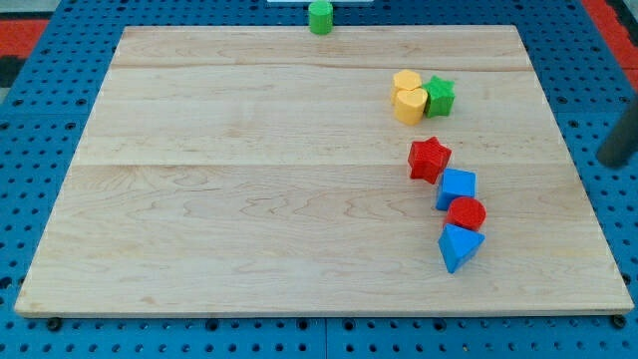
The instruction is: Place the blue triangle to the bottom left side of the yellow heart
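The blue triangle (459,246) lies at the board's lower right, at the bottom of a chain of blocks. The yellow heart (410,105) sits at the upper right, touching a second yellow block (406,81) just above it and a green star (440,96) on its right. The dark rod enters at the view's right edge, and my tip (610,163) is off the board, well to the right of all the blocks and touching none.
A red star (429,159), a blue cube (457,187) and a red cylinder (466,213) line up between the heart and the blue triangle. A green cylinder (320,17) stands at the board's top edge (299,28).
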{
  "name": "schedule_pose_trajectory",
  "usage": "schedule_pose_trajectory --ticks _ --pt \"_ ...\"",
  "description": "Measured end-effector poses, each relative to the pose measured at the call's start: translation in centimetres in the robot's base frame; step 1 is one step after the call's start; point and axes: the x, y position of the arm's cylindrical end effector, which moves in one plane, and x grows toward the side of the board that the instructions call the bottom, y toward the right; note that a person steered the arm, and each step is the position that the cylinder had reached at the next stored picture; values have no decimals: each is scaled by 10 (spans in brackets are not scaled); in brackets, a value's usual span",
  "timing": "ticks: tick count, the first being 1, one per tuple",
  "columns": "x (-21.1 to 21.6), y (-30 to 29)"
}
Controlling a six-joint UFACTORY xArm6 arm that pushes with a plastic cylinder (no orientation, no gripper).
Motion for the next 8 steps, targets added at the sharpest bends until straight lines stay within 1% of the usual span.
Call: schedule_pose_trajectory --ticks 1,2,3,4,5,6,8 --pt "47 -18" --pt "84 -46" --pt "91 -100" --pt "87 -156" --pt "31 -161" --pt "-12 -175" --pt "-51 -206"
